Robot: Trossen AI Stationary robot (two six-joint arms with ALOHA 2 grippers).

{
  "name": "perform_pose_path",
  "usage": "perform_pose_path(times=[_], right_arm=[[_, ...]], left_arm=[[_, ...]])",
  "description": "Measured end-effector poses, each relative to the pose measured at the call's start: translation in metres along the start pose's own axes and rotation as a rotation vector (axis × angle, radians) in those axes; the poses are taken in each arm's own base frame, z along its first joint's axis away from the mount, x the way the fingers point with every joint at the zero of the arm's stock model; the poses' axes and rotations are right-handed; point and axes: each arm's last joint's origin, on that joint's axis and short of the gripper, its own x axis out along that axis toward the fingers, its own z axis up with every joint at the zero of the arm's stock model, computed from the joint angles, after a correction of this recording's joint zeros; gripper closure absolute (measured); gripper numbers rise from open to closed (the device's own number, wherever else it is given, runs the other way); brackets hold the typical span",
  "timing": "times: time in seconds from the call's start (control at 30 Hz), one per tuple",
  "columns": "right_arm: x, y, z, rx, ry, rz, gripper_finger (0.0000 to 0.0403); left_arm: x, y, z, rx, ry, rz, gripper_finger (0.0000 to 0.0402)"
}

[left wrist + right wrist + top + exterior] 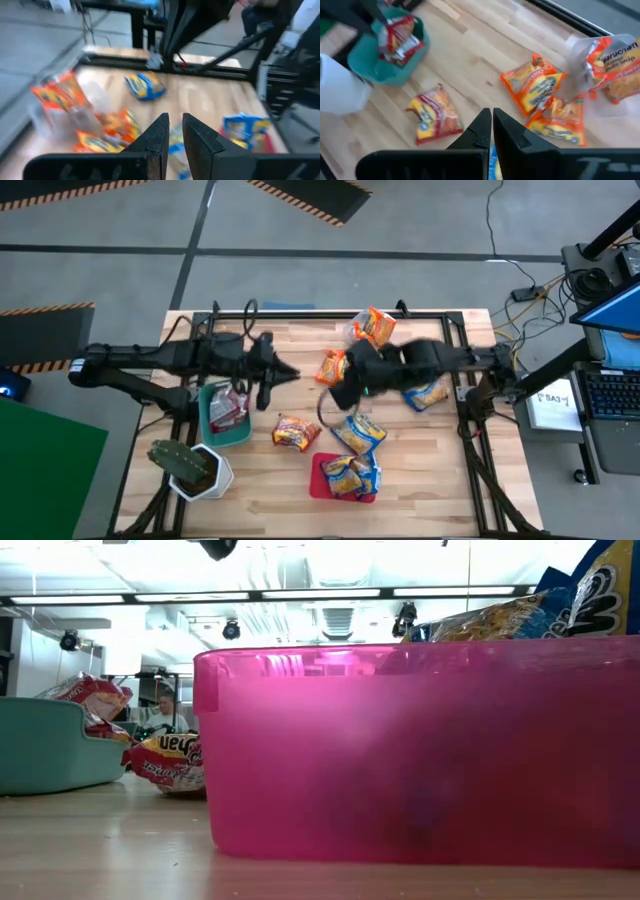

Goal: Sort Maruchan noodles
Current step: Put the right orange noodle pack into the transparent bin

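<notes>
On a butcher-block table [420, 480] ringed by workshop cables, the right gripper [491, 127], fingers together and empty, hovers mid-sort above loose Maruchan noodles [538, 86] at its two o'clock, needing to reopen before descending onto one.

Items on the table [420, 480], counted by kind.

- Plastic bins, three: one teal bin [240, 436], one translucent red bin [316, 480], one clear bin [580, 50].
- Orange crinkly ramen packets [532, 85]: two lying loose, plus at least one in the clear bin.
- Blue-and-yellow ramen packets [428, 393]: two loose, plus a heap in the red bin whose number I cannot tell.
- Silver-and-red ramen packets [296, 432]: one loose, at least one in the teal bin.
- Green potted cactus in a white pot [185, 465]: one.
- My own end effectors, two: left end effector [174, 125], right end effector [491, 117].
</notes>
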Motion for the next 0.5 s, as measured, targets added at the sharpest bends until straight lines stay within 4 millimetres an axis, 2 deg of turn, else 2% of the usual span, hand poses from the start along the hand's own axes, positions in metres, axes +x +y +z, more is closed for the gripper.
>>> perform_pose_path(times=[0.17, 0.3, 0.5], right_arm=[[0.020, -0.031, 0.033, -0.058, 0.076, 0.028, 0.0394], [0.042, -0.058, 0.052, -0.100, 0.146, 0.045, 0.0394], [0.076, -0.097, 0.057, -0.126, 0.273, 0.103, 0.0394]], left_arm=[[0.009, 0.032, 0.018, 0.102, 0.004, 0.055, 0.0365], [0.015, 0.060, 0.027, 0.139, 0.012, 0.074, 0.0365], [0.021, 0.098, 0.029, 0.097, 0.020, 0.033, 0.0365]])
